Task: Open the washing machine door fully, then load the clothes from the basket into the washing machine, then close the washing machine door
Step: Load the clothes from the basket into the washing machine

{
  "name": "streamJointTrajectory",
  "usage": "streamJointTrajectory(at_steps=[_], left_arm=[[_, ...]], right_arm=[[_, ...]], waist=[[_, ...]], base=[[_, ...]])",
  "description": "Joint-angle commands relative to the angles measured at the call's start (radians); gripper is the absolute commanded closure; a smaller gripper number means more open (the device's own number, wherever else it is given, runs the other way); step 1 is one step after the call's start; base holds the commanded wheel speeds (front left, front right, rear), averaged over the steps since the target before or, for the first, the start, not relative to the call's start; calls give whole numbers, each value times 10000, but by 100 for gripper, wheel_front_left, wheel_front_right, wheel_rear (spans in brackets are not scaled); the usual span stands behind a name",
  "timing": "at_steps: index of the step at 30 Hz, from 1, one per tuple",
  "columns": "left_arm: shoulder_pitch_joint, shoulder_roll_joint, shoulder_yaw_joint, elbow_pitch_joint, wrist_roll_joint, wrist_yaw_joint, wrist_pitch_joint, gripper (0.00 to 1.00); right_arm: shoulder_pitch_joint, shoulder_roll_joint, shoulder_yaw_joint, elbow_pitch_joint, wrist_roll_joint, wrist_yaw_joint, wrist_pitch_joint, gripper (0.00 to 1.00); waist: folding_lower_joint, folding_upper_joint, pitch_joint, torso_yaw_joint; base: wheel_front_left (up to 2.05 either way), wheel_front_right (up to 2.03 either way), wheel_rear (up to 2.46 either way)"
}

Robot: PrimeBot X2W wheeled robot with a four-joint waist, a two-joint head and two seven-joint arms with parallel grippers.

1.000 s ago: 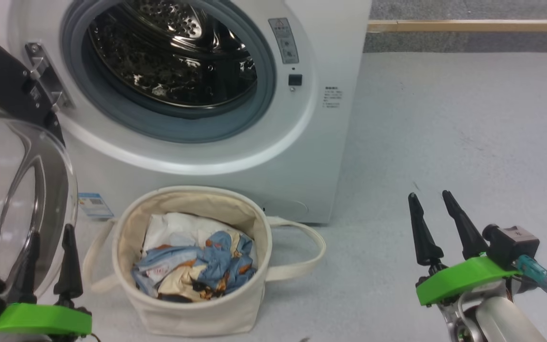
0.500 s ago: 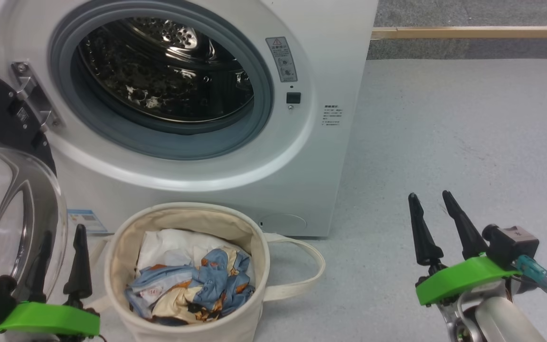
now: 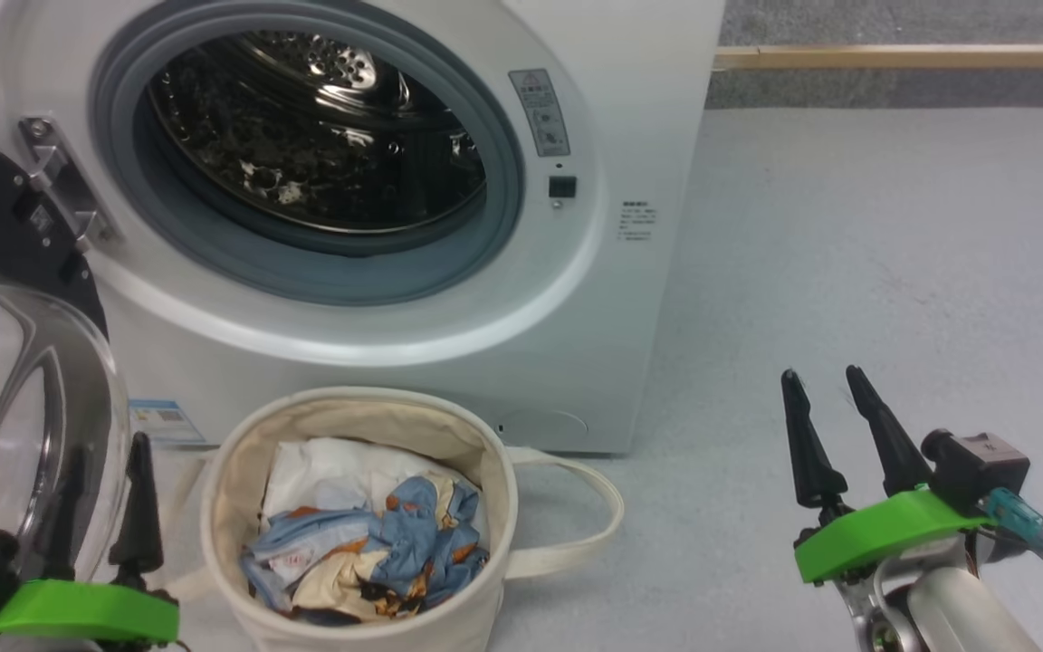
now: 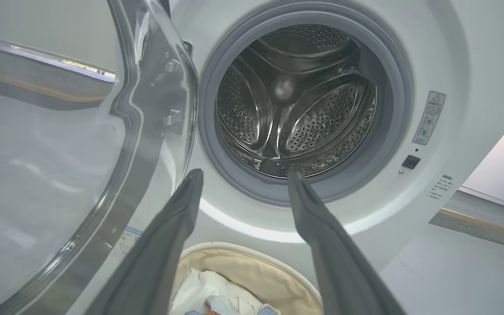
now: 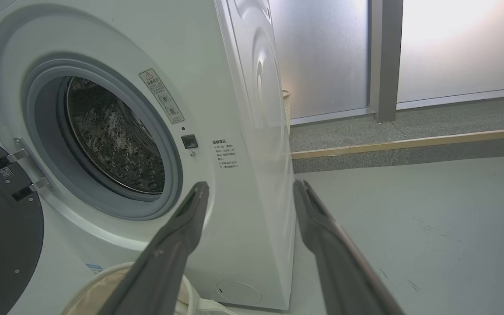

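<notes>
Nothing held: left jaws and right jaws both released, the basket (image 3: 241, 507) between them, hard by the left pair, clothes (image 3: 377, 552) heaped inside within easy dip. The door (image 3: 14, 362) stands swung wide just left of the left jaws, probably to clear the loading path. Beyond their tips the washing machine (image 3: 630, 118) gapes, drum (image 3: 304, 154) seemingly empty.

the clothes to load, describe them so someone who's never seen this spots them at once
In front of the big white washing machine, below its open drum mouth, a small round cream basket stands on the floor. The clothes lie crumpled inside it, toward the front. Unlike the plain white cloth behind them, they are patterned in dusty blue, cream and orange.
</notes>
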Motion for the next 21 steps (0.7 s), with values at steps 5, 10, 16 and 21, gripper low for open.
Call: streamJointTrajectory(at_steps=[5,10,16,21], left_arm=[[-500,263,448,-272,134,13,-49,0],[-516,222,423,-281,164,-15,-49,0],[-545,198,406,-276,176,-36,-49,0],[-592,183,301,-279,204,-56,-49,0]], right_arm=[[-304,18,132,-308,-84,8,-124,0],[-323,18,136,-311,-89,8,-124,0],[-336,18,139,-306,-119,8,-124,0],[-360,36,195,-266,-134,8,-124,0]], waist=[[3,-1,21,30],[3,-1,49,60],[3,-1,98,74],[3,-1,162,72]], base=[[90,-89,-1],[23,-23,0],[0,0,0],[0,0,0]])
